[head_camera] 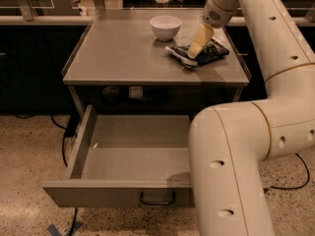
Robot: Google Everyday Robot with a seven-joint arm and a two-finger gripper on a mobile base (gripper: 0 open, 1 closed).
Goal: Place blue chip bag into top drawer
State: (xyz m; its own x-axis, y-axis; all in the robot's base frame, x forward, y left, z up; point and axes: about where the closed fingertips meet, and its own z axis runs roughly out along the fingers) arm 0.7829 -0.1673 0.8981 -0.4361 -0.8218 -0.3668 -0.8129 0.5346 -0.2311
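Observation:
The blue chip bag [215, 52] lies flat on the right part of the grey tabletop [123, 53], dark blue and crinkled with a pale end towards the left. My gripper [196, 49] comes down from the upper right and its yellowish tip rests on or just above the middle of the bag. The top drawer [133, 154] under the tabletop is pulled wide open and holds nothing; its flat front panel [98, 195] carries a small dark handle [157, 199]. My white arm covers the drawer's right part.
A white bowl [165, 27] stands on the tabletop just left of and behind the bag. Dark counters run behind the table. Cables [66, 146] trail on the speckled floor at the left. My arm's big white links [231, 171] fill the right foreground.

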